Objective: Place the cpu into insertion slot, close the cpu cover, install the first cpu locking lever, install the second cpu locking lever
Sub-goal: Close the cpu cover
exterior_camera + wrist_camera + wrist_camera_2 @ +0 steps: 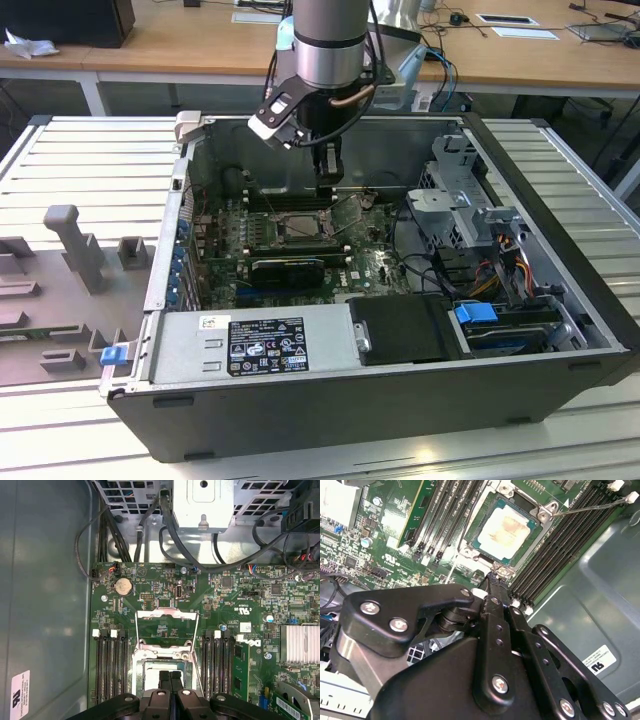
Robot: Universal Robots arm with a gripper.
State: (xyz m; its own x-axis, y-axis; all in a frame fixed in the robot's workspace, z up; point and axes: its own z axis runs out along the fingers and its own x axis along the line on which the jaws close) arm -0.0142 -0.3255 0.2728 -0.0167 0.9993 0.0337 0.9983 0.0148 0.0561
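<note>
While the computer case (350, 410) lies open on the slatted table (90, 150), I note things from the exterior view's left across.

- Grey fixture blocks (75, 240) sit on the table outside the case, well to the left of the insertion slot (300, 228).
- Blue clip (113, 353) is at the case corner, also left of the slot.
- Power supply (250, 340), label up, runs along the case wall on the near side of the slot.
- The slot sits mid-board on the green motherboard (375, 262).
- Gripper (330, 182) hangs straight down from the arm. Its tip is just above the slot, at the edge away from the power supply.
- Right of the slot is the drive cage (455, 195), then a blue-tabbed drive (478, 312). Both are well apart from the slot.

Second wrist view:
- The cpu (506, 527) lies flat inside the slot (470, 551), pale top up, with a brownish smear on it.
- Gripper (497, 574) fingers are pressed together, the tip at a corner of the slot's rim. Nothing is pinched between them.
- One locking lever (592, 506) is unlatched. It slants away from the slot's corner over the memory slots (560, 545).

First wrist view:
- The cpu cover (167, 614) stands tipped up off the slot, and green board shows through its window.
- Gripper (169, 674) is over the slot's near side.
</note>
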